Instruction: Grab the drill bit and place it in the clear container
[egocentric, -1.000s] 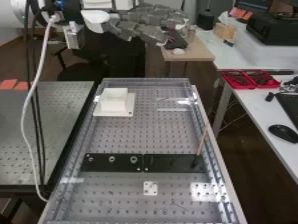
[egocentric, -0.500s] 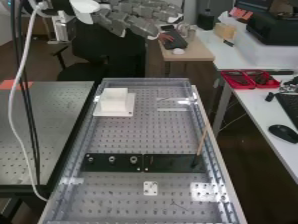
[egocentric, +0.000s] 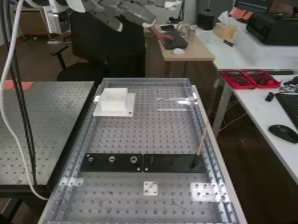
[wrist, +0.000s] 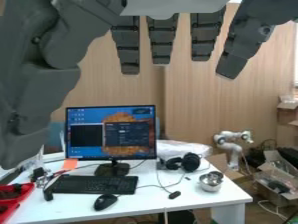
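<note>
Dark grey fingers straight, the robot hand hangs open near the perforated bench's far end. One slim tan rod, too small to confirm as the drill bit, slants from a flat black plate.

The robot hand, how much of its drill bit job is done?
Nothing looks done yet. The hand is up in the air, fingers straight, holding nothing. Grabbing the drill bit is left, then putting it in the clear container. I can't tell if it's among the little fittings on the black plate.
</note>
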